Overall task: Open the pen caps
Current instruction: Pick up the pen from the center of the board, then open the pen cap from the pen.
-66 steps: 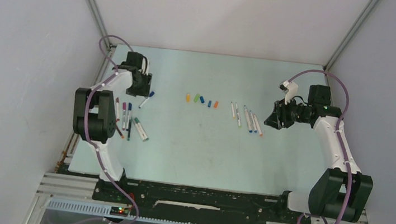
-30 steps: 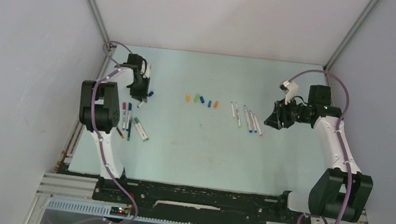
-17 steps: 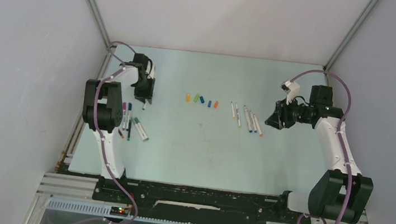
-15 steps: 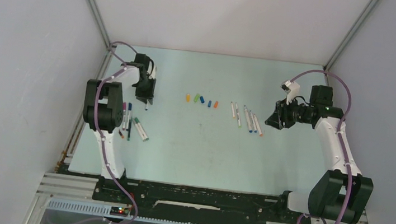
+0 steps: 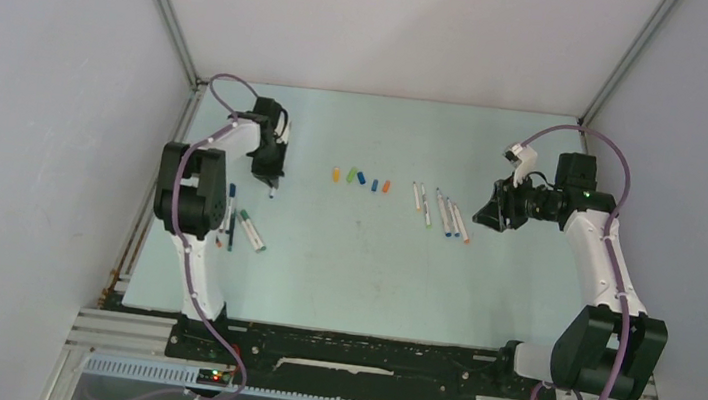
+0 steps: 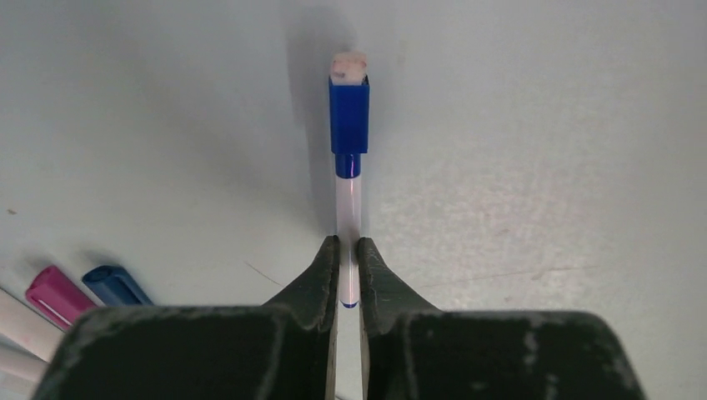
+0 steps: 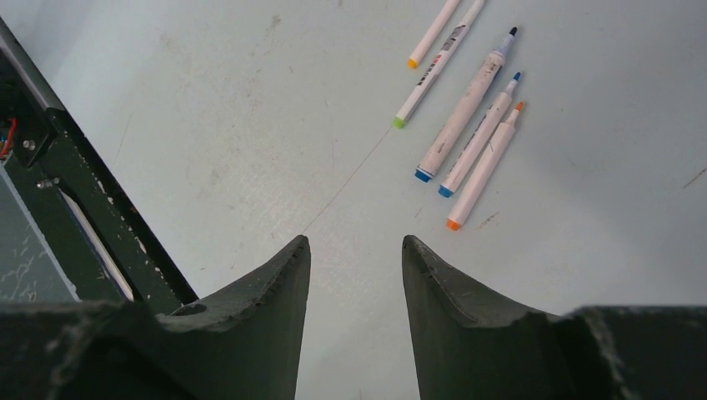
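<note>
My left gripper [image 6: 348, 250] is shut on the white barrel of a pen [image 6: 348, 208], near its tail. The pen's blue cap [image 6: 348, 117] is on, pointing away from the fingers over the table. In the top view this left gripper [image 5: 271, 172] is at the back left. Several loose pen caps [image 5: 361, 177], yellow, green, blue and orange, lie in a row at the middle back. My right gripper [image 7: 354, 243] is open and holds nothing, just right of several uncapped pens [image 7: 467, 125]; from above, the right gripper [image 5: 485, 218] sits beside those pens [image 5: 444, 212].
Several capped pens [image 5: 237, 222] lie at the left, near the left arm's base link. Two of their caps, pink [image 6: 54, 293] and blue [image 6: 117, 283], show low in the left wrist view. A black frame rail [image 7: 75, 192] runs along the left of the right wrist view.
The left gripper has closed on the blue-capped pen and carried it a little to the right, away from the left wall. The right arm has barely moved.
</note>
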Motion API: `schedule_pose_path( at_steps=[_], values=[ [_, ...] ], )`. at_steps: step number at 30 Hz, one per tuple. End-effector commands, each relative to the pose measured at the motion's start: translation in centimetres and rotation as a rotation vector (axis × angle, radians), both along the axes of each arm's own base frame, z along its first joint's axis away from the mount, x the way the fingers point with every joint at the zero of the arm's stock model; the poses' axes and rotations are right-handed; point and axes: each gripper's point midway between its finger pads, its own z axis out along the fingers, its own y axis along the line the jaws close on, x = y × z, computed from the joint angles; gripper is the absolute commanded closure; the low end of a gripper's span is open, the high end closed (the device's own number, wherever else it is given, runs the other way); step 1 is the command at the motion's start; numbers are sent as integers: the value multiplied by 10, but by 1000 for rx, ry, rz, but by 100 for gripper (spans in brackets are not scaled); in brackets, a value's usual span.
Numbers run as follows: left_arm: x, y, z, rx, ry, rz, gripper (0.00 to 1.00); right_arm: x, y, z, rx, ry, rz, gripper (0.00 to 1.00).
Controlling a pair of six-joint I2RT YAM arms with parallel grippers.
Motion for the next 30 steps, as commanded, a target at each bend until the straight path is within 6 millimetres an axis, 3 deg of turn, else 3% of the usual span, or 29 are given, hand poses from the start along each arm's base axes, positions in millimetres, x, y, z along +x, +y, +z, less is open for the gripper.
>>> schedule_pose_path(
  at_steps=[1, 8, 10, 16, 24, 30],
  values=[
    [9, -23, 48, -51, -141, 10, 96, -7, 12, 15, 52, -29, 48, 52],
    [-6, -63, 81, -336, -313, 82, 100, -26, 55, 16, 116, -4, 204, 53],
    [-24, -84, 83, -477, -349, 73, 100, -35, 69, 17, 137, -1, 257, 52],
    [-63, -144, 136, -765, -578, -46, 100, -62, 99, 42, 334, -18, 391, 53],
    [-107, -219, 214, -1051, -806, -170, 100, -73, 111, 50, 498, -30, 394, 52],
    [-132, -280, 241, -1177, -816, -247, 100, -68, 113, 52, 543, 10, 367, 49]
  ],
)
